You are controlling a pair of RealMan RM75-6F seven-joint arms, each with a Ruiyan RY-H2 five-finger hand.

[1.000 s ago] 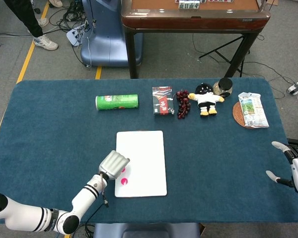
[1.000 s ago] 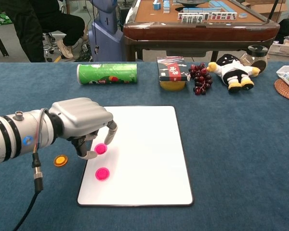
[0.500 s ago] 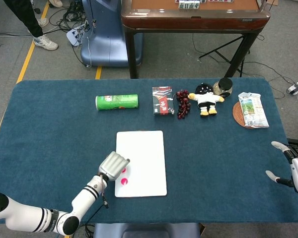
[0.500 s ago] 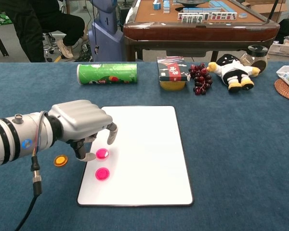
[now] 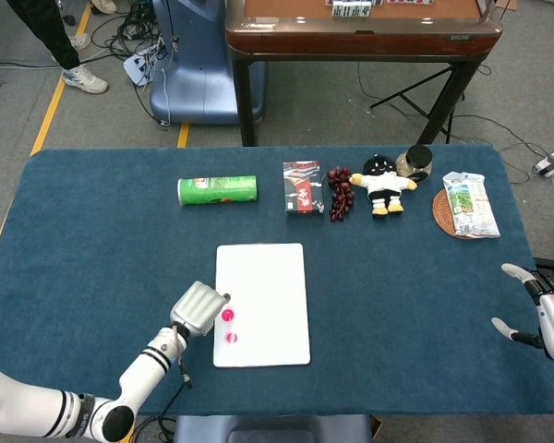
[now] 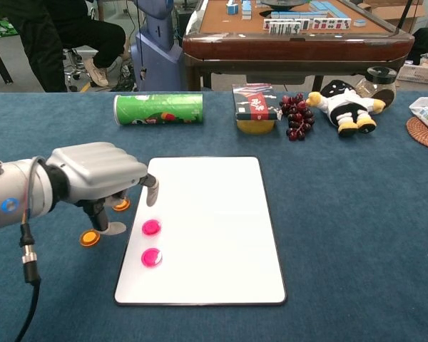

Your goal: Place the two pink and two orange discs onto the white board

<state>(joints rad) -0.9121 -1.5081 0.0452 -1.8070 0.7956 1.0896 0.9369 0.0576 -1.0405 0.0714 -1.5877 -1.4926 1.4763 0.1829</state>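
The white board point(image 6: 214, 214) point(image 5: 263, 286) lies on the blue table. Two pink discs rest on its left part, one point(image 6: 151, 227) point(image 5: 227, 316) behind the other point(image 6: 151, 257) point(image 5: 229, 338). Two orange discs sit on the cloth left of the board: one point(image 6: 90, 237) in the open, one point(image 6: 120, 204) partly under my left hand's fingers. My left hand point(image 6: 96, 182) point(image 5: 197, 312) hovers at the board's left edge, fingers bent downward and apart, holding nothing. My right hand point(image 5: 545, 318) is at the table's right edge, fingers spread and empty.
Along the back stand a green chip can point(image 6: 158, 108), a red box point(image 6: 255, 103), dark grapes point(image 6: 295, 116), a plush toy point(image 6: 344, 103) and a snack packet on a woven coaster point(image 5: 469, 208). A brown table point(image 5: 360, 37) stands beyond.
My left hand has let go of the rear pink disc on the board and moved left off the board, over the orange discs. The right hand has barely moved.
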